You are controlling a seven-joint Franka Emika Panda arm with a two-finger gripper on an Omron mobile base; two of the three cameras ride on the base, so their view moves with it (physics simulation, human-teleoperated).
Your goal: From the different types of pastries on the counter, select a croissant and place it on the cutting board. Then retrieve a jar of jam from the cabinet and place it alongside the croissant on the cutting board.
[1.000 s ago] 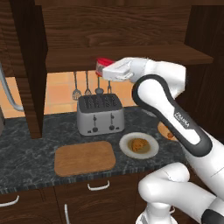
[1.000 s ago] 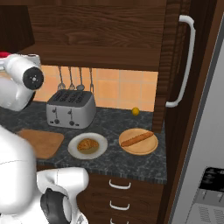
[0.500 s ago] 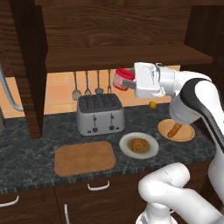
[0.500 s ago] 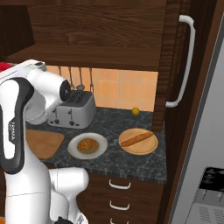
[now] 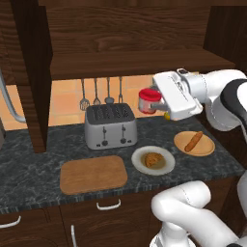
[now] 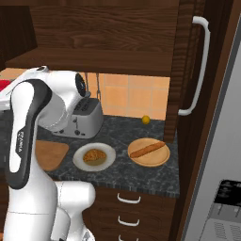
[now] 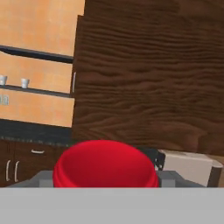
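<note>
Near the front edge of the dark marbled stone counter (image 5: 29, 169) lies the flat light-brown wooden cutting board (image 5: 93, 174), bare. Just beside it, the golden-brown ridged croissant (image 5: 153, 159) sits on a round white plate (image 5: 166, 165). Farther back, above the counter beside the silver toaster (image 5: 110, 126), the white arm's gripper (image 5: 155, 102) is closed around the small red-lidded jam jar (image 5: 147, 101), held in the air below the dark wood cabinet shelf (image 5: 130, 65).

A home kitchen: a silver toaster (image 5: 110, 126) stands at centre frame on a dark marbled stone surface (image 5: 29, 164), utensils (image 5: 101, 91) hang against orange wall tiles, dark wood cabinets (image 5: 125, 43) fill the top, and drawers with white handles (image 6: 129, 200) run below.
</note>
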